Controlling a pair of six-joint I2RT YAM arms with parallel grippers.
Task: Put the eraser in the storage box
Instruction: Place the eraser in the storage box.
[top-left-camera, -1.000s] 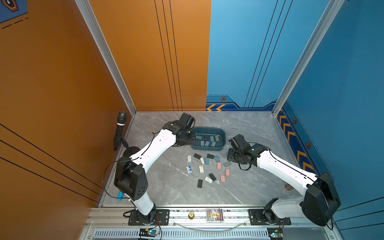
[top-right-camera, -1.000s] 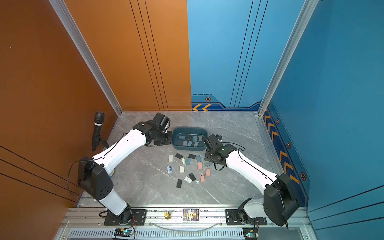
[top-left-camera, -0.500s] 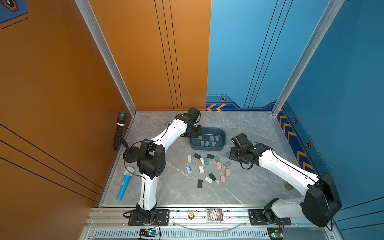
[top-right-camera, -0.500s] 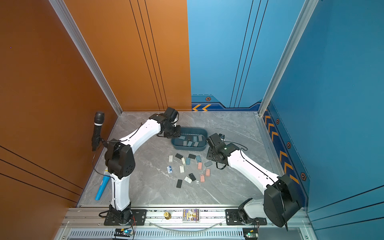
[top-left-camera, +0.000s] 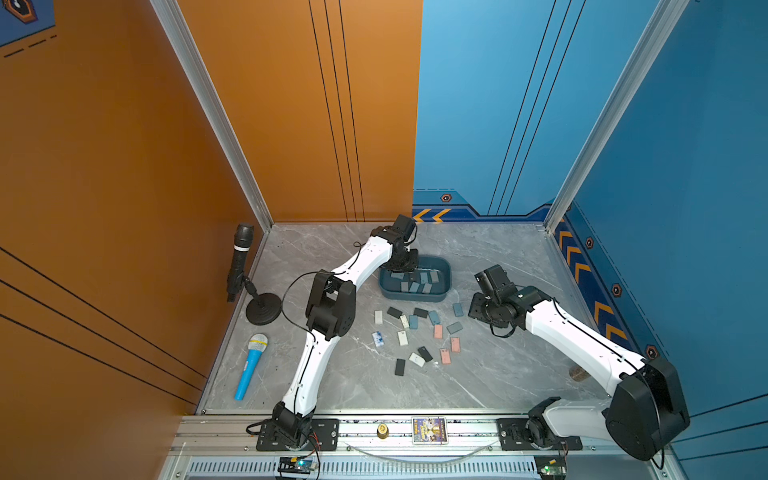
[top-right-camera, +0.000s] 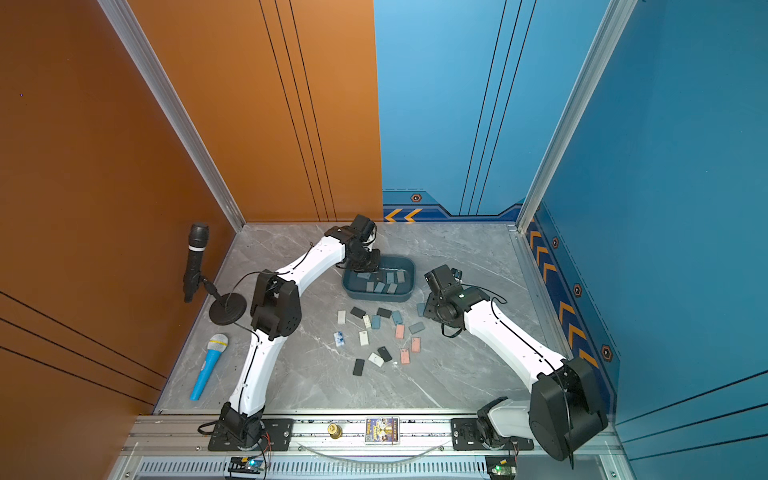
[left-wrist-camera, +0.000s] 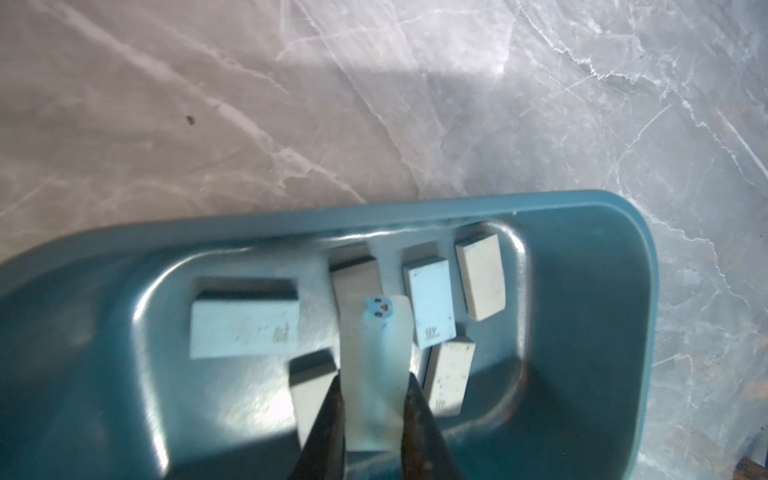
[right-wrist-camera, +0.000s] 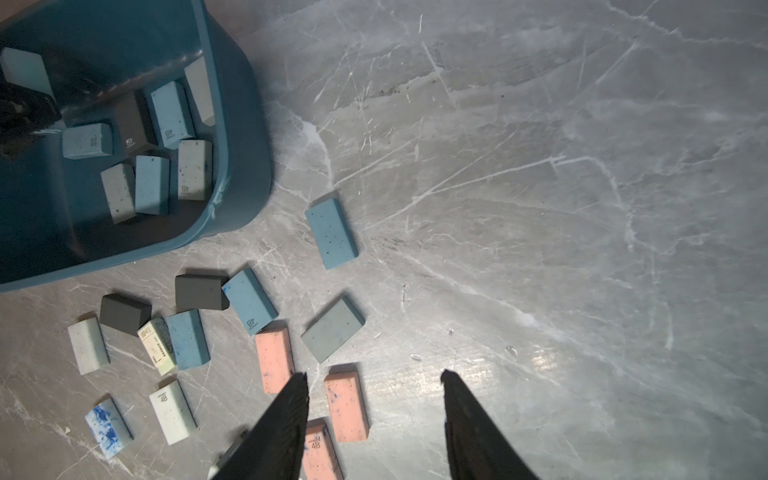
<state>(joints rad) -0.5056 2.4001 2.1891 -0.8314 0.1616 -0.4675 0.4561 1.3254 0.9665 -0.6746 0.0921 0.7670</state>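
The storage box (top-left-camera: 415, 296) (top-right-camera: 376, 296) is a dark teal tub at the back middle of the table, with several grey and blue erasers inside. My left gripper (left-wrist-camera: 372, 376) (top-left-camera: 409, 266) hangs over the box's inside, shut on a pale eraser (left-wrist-camera: 376, 340) with a small blue cartoon face. The box's rim (left-wrist-camera: 602, 216) curves round below it. To the right of the box my right gripper (right-wrist-camera: 374, 375) (top-left-camera: 480, 309) stands open above the table, nothing between its fingers. A pink eraser (right-wrist-camera: 346, 405) lies under it, near one finger.
Several loose erasers (top-left-camera: 415, 332) in black, blue, pink and white lie scattered in front of the box (right-wrist-camera: 245, 166). A black microphone on a stand (top-left-camera: 241, 266) and a blue toy microphone (top-left-camera: 249, 365) are at the left. A card (top-left-camera: 429, 430) sits on the front rail.
My left arm has swung right and its gripper has come from beside the box's left end to over its inside, still shut on the eraser. The right arm has barely shifted.
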